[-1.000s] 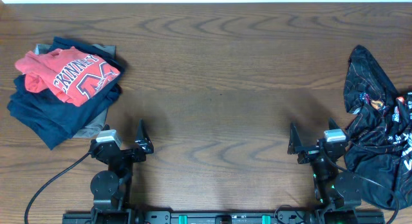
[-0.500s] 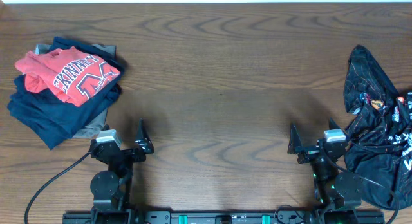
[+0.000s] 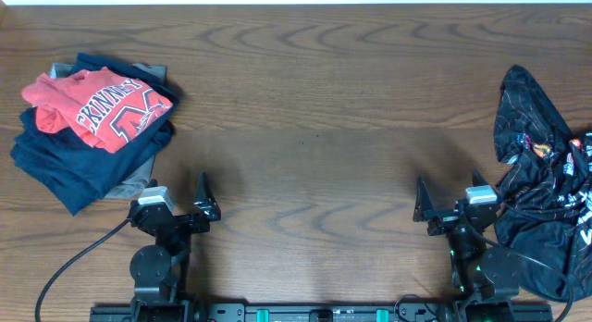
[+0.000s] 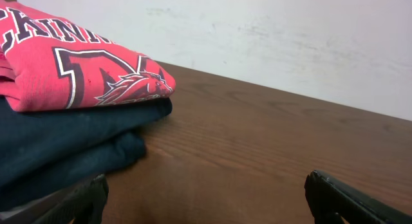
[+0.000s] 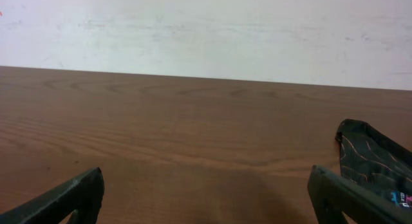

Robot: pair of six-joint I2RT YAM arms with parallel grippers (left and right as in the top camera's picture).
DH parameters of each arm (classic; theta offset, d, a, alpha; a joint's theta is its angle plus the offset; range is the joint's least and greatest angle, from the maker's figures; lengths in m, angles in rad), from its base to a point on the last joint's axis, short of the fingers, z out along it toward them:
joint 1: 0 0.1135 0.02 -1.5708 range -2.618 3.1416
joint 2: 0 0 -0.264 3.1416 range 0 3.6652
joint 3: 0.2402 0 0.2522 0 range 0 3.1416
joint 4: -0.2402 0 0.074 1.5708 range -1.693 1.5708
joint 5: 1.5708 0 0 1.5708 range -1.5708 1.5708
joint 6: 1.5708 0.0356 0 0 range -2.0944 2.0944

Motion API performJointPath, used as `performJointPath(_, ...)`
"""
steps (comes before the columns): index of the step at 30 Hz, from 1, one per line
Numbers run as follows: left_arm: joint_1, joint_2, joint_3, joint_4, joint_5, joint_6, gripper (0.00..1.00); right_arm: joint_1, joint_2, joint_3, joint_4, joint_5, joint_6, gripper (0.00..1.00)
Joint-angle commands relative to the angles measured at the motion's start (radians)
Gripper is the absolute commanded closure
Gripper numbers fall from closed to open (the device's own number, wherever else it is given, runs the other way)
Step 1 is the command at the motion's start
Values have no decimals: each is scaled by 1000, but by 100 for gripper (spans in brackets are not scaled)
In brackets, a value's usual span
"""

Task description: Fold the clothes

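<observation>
Soft, even overhead light, moderately bright. The table (image 3: 314,100) carries faint diffuse shadows just ahead of the left claw (image 3: 209,200) and right claw (image 3: 424,207). In the wrist views, fingertips (image 5: 64,198) look dark and slightly blurred.

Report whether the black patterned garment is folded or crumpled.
Crumpled: the black garment lies in an irregular, wrinkled heap with no neat folded edges.

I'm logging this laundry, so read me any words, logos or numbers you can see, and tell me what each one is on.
"SKINNE...": white block letters on the red shirt; the end of the word is lost in a fold.
Logo and white lettering on the black garment: too small to read.
No other text shows.
</observation>
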Motion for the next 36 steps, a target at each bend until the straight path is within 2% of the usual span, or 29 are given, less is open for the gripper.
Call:
performJointPath(1, 3, -6, -33, -12, -23, 6, 2, -15, 3, -2, -4, -1, -7, 1)
performJointPath(8, 3, -6, -33, -12, -23, 5, 2, -15, 3, -2, -4, -13, -2, 1)
performJointPath(15, 3, 6, -33, -12, -23, 5, 2, -15, 3, -2, -4, -15, 82, 1)
performJointPath(19, 3, 41, -32, -12, -19, -29, 2, -15, 13, 2, -6, -15, 83, 1)
performJointPath(25, 3, 137, 38, -21, 9, -29, 2, -15, 88, 87, -150, -3, 87, 1)
performJointPath(29, 3, 261, 170, -150, 31, -86, 2, -15, 202, 226, -322, 42, 98, 1)
performJointPath(36, 3, 566, 496, -526, 49, -103, 2, -16, 544, 509, -656, 192, 229, 1)
